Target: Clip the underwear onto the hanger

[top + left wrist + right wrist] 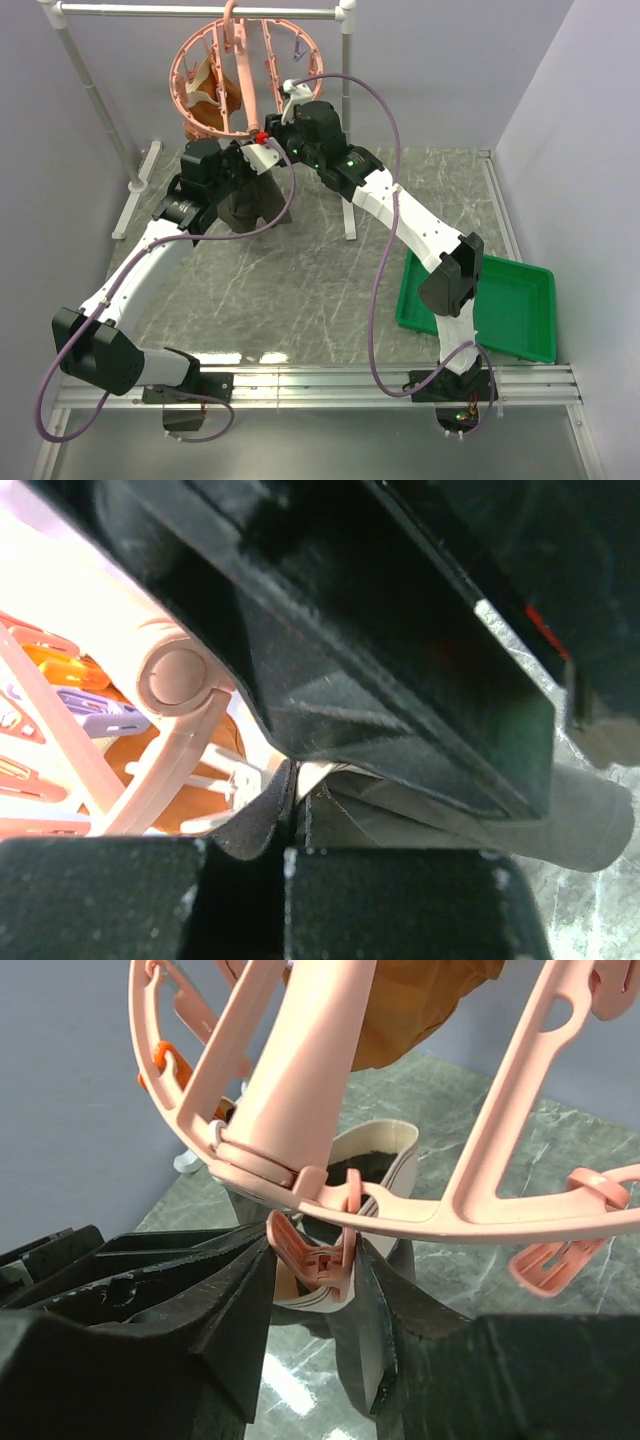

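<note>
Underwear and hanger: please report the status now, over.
Left fingers shut on underwear. Right fingers on pink clip at hanger rim, waistband beneath. Nothing blocking.

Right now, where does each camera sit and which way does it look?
Top external: above and behind the robot, looking down at the hanger; left arm, right arm show.
Left wrist: looks along the left end effector, shut on the underwear; its fingers show.
Right wrist: looks past the right end effector pinching a pink clip.
Shared: both wrist views catch the hanger.
</note>
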Robot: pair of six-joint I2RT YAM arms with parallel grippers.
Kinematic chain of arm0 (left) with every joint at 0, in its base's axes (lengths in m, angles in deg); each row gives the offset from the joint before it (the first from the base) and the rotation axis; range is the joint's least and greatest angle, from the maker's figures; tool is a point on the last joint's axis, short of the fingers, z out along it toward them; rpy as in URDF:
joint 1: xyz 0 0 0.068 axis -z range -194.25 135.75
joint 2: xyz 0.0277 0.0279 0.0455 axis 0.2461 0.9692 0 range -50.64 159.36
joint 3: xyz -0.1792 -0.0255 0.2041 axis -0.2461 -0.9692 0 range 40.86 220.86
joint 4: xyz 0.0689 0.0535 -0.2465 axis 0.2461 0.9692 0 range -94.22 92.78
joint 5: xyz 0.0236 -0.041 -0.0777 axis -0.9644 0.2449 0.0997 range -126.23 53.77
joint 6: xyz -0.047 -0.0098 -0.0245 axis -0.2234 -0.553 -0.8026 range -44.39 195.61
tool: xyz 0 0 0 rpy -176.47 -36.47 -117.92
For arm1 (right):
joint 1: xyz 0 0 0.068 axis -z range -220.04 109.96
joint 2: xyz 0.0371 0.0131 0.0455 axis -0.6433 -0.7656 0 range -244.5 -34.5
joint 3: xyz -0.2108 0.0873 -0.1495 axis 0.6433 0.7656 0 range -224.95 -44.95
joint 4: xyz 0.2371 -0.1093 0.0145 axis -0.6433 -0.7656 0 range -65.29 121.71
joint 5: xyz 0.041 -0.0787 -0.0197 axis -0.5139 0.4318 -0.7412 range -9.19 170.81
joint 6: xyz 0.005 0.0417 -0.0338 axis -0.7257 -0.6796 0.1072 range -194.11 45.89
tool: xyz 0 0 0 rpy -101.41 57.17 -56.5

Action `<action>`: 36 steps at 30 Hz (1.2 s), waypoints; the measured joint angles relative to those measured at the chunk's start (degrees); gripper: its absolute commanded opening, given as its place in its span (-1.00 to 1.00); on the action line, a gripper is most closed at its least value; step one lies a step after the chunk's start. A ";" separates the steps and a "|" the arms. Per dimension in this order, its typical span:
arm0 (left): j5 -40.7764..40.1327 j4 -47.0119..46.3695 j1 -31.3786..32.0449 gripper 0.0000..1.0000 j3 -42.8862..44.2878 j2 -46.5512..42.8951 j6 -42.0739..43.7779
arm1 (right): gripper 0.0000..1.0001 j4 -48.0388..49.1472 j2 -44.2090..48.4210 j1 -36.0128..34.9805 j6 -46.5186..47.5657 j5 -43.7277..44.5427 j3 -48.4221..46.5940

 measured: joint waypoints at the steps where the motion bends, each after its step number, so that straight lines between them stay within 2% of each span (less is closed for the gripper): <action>1: 0.00 -0.02 0.02 -0.99 0.00 0.00 0.00 | -0.08 -0.15 0.00 0.00 -0.11 -0.04 -0.02; 6: 0.00 0.02 0.04 -0.99 0.00 0.00 0.02 | 0.09 -1.62 -0.09 0.00 -0.52 -0.35 0.00; 14: 0.44 -0.07 0.00 -0.98 -0.59 0.00 -0.50 | 0.47 -2.49 -0.09 0.74 -1.31 -0.04 0.00; 19: 1.46 -0.39 0.00 -0.91 -1.51 -0.20 -1.53 | 0.63 -2.19 -0.02 1.92 -3.32 -2.21 0.24; 21: 1.90 -0.50 0.00 -0.85 -2.05 -0.46 -1.75 | 0.80 -1.22 0.39 2.64 -4.28 -4.07 1.38; 22: 2.16 -0.57 0.00 -0.82 -2.34 -0.68 -1.86 | 0.82 -0.79 0.59 2.93 -4.79 -4.94 1.95; 24: 2.71 -0.74 0.00 -0.66 -2.73 -1.11 -2.32 | 0.90 1.55 1.81 3.76 -5.75 -7.34 5.01; 26: 3.21 -0.98 -0.04 -0.59 -2.97 -1.57 -3.06 | 0.92 4.11 3.39 4.48 -6.78 -9.70 8.59; 27: 3.52 -1.16 -0.13 -0.42 -3.06 -1.84 -3.41 | 0.93 5.07 4.26 4.79 -7.26 -10.78 10.27; 29: 4.33 -1.27 -0.42 -0.27 -3.13 -2.27 -4.44 | 0.93 7.10 5.66 5.35 -8.22 -12.94 12.76; 30: 4.76 -1.29 -0.59 -0.09 -3.13 -2.45 -4.92 | 0.95 8.07 6.45 5.64 -8.68 -14.08 13.88; 35: 9.14 -1.18 -2.91 0.21 -3.13 -3.61 -8.22 | 0.96 12.52 9.38 6.58 -9.86 -18.08 16.31; 36: 10.05 -1.14 -3.39 0.34 -3.19 -4.00 -8.83 | 0.97 13.46 10.23 6.71 -9.86 -18.91 17.11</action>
